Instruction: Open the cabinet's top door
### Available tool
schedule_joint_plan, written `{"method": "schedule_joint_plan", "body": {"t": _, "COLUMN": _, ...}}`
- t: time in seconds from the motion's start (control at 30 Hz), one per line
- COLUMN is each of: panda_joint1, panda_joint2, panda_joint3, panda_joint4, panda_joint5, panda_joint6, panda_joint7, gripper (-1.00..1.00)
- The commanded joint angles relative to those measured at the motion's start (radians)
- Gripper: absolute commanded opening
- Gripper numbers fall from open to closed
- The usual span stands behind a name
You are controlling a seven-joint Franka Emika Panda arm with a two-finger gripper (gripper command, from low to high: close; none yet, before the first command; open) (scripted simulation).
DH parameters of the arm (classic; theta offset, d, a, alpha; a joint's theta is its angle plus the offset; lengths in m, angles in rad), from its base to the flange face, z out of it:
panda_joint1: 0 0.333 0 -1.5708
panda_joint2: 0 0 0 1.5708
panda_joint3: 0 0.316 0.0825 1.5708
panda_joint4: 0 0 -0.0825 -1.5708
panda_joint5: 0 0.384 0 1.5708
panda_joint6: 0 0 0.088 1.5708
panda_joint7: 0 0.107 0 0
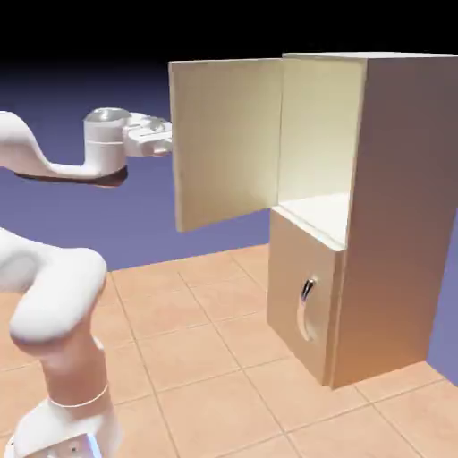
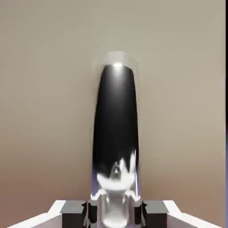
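The tall, narrow, light-tan wooden cabinet (image 1: 394, 224) is seen on the right of the exterior view, standing on a floor of orange-brown tiles (image 1: 206, 358). Its large flat tan top door (image 1: 224, 139) is swung wide open toward the exterior view's left. Only the door's plain inner face is shown there, so its front side is hidden. Behind the open door, the cream inside of the cabinet (image 1: 318, 134) can be seen. Below it, the shorter tan bottom door (image 1: 300, 295) is shut, and a small curved silver handle (image 1: 307, 300) is fixed to it.

The white robot arm (image 1: 54, 304) is cut off at the left and bottom edges of the exterior view. The two-finger gripper (image 1: 164, 139) is held level at the free edge of the top door, touching it. Its fingertips are hidden behind the door's edge in this view.

In the hand view, the picture is filled by the door's tan wood (image 2: 49, 89). A long curved silver handle (image 2: 116, 133) is seen up the middle, dark and shiny. The gripper (image 2: 115, 213) is closed on the lower end of this handle, with one grey finger pad (image 2: 73, 213) pressed at each side. The very bottom of the handle is blurred by bright reflections, so its shape there is hard to make out.
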Motion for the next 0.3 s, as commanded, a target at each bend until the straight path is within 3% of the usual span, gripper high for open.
{"method": "schedule_joint_plan", "body": {"t": 0.0, "panda_joint1": -0.035, "panda_joint2": -0.001, "panda_joint3": 0.025, "panda_joint4": 0.036, "panda_joint5": 0.013, "panda_joint6": -0.035, "panda_joint7": -0.005, "gripper": -1.00}}
{"method": "schedule_joint_plan", "body": {"t": 0.2, "panda_joint1": -0.233, "panda_joint2": -0.024, "panda_joint3": 0.142, "panda_joint4": 0.240, "panda_joint5": 0.076, "panda_joint6": -0.211, "panda_joint7": -0.044, "gripper": -1.00}}
{"method": "schedule_joint_plan", "body": {"t": 0.23, "panda_joint1": -0.233, "panda_joint2": -0.024, "panda_joint3": 0.142, "panda_joint4": 0.240, "panda_joint5": 0.076, "panda_joint6": -0.211, "panda_joint7": -0.044, "gripper": 1.00}}
{"method": "schedule_joint_plan", "body": {"t": 0.27, "panda_joint1": -0.233, "panda_joint2": -0.024, "panda_joint3": 0.142, "panda_joint4": 0.240, "panda_joint5": 0.076, "panda_joint6": -0.211, "panda_joint7": -0.044, "gripper": 1.00}}
